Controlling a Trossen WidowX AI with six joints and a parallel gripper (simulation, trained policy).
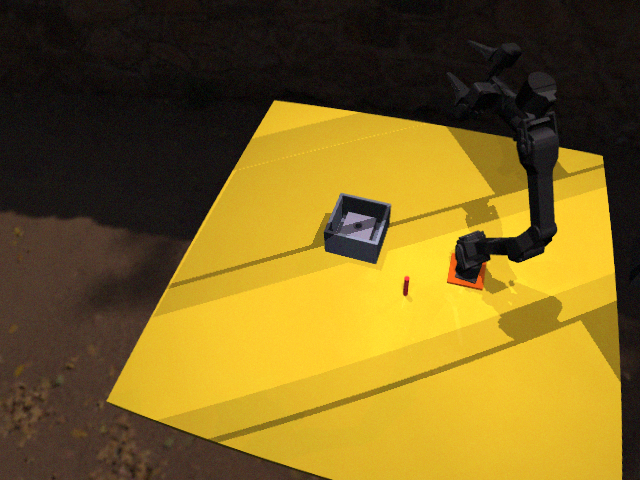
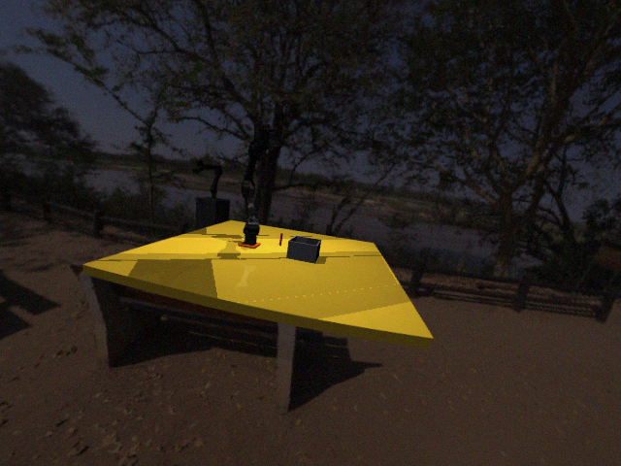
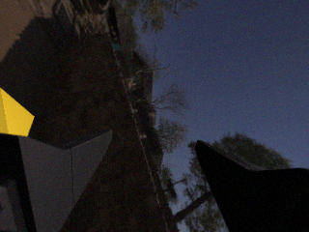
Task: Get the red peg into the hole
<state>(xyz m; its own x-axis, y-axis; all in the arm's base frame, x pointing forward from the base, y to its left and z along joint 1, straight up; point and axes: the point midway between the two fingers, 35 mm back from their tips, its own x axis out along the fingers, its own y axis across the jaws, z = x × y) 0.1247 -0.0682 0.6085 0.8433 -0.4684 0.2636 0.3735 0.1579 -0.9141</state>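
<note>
The red peg [image 1: 406, 286] [image 2: 280, 239] stands upright on the yellow table, between the box and the arm's base. The open grey box [image 1: 351, 248] [image 2: 303, 249] stands on the table. The light plate [image 1: 352, 218] with a dark hole lies at the box's bottom in the top view; the box wall hides it in the exterior view. My gripper [image 1: 459, 57] [image 3: 154, 139] is open and empty, raised high and far from the peg and box. Its two fingers stand wide apart in the wrist view, with only background between them.
The arm's base stands on an orange square [image 1: 454, 279] [image 2: 242, 245] to the peg's right in the top view. The yellow table [image 1: 248, 330] [image 2: 301, 285] has shadow bands across it. A second dark arm [image 2: 215, 181] stands on a block behind the table in the exterior view.
</note>
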